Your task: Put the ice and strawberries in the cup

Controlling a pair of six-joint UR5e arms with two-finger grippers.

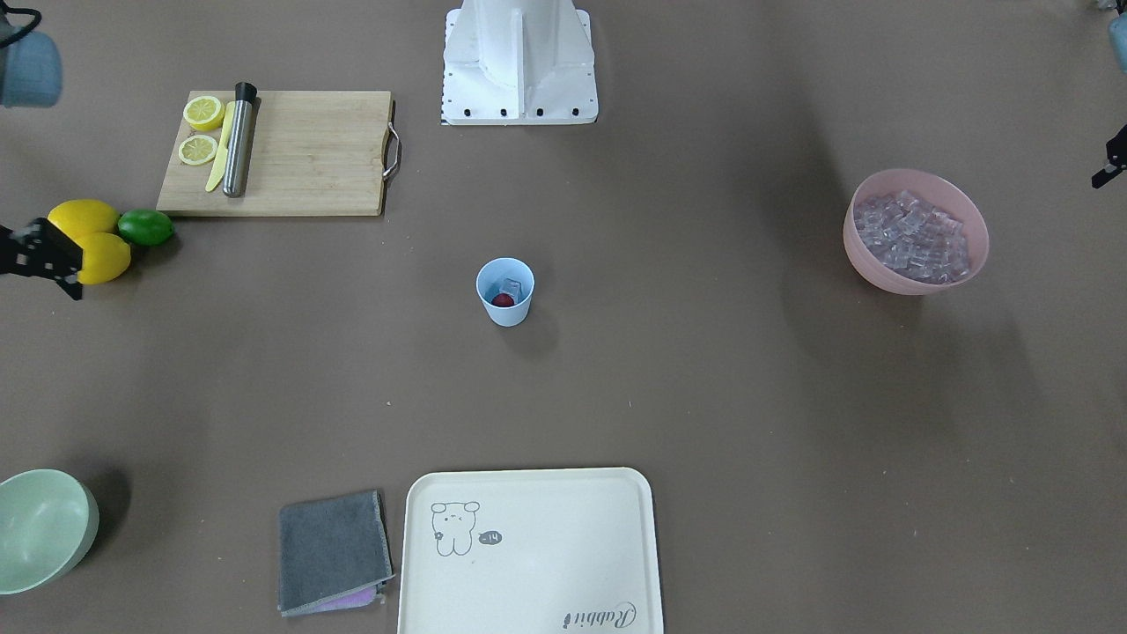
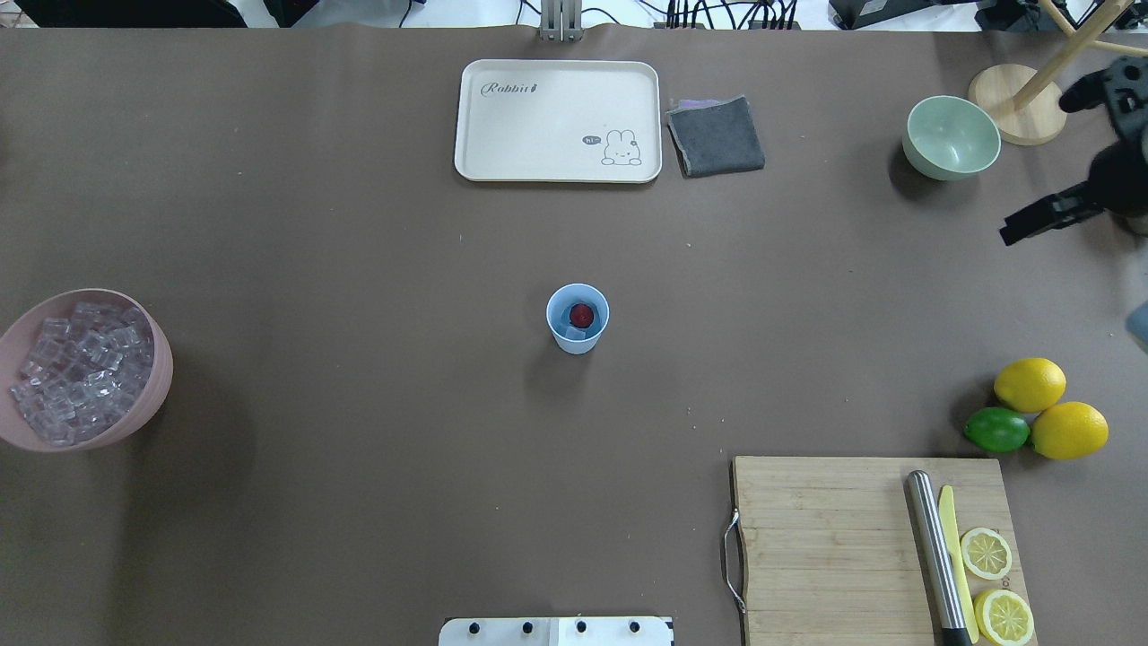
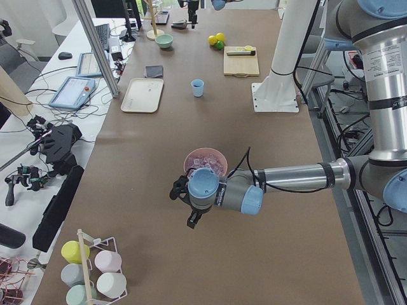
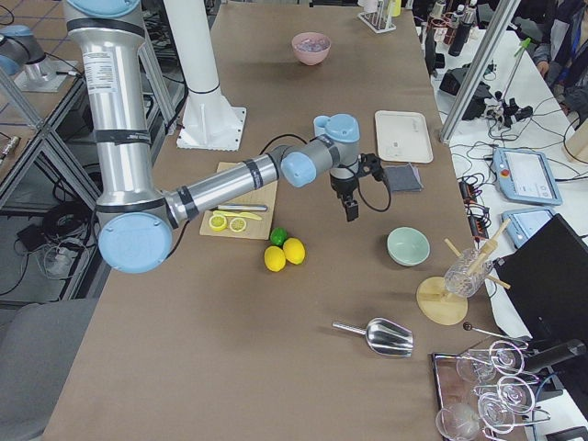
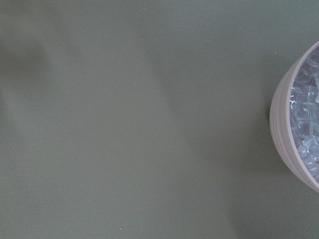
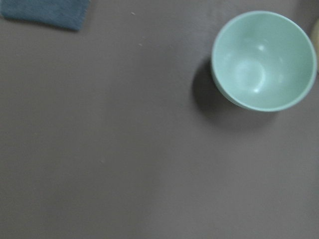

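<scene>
The light blue cup (image 1: 505,310) stands upright at the table's middle, also in the overhead view (image 2: 578,341). Inside it lie a red strawberry (image 2: 582,314) and a clear ice cube (image 2: 575,335). Many more ice cubes (image 1: 911,236) fill the pink bowl (image 2: 134,422), whose rim shows at the left wrist view's right edge (image 5: 284,124). My left gripper (image 1: 1102,179) hangs beside that bowl, mostly out of frame, and it is open. My right gripper (image 2: 1012,235) hovers far from the cup, near the pale green bowl (image 2: 951,136); its jaws are open.
A wooden cutting board (image 2: 834,547) holds lemon slices, a yellow knife and a steel muddler. Two lemons (image 2: 1067,429) and a lime (image 2: 995,429) lie beside it. A cream tray (image 2: 556,121) and grey cloth (image 2: 716,136) sit at the far edge. A metal scoop (image 4: 386,338) lies further off.
</scene>
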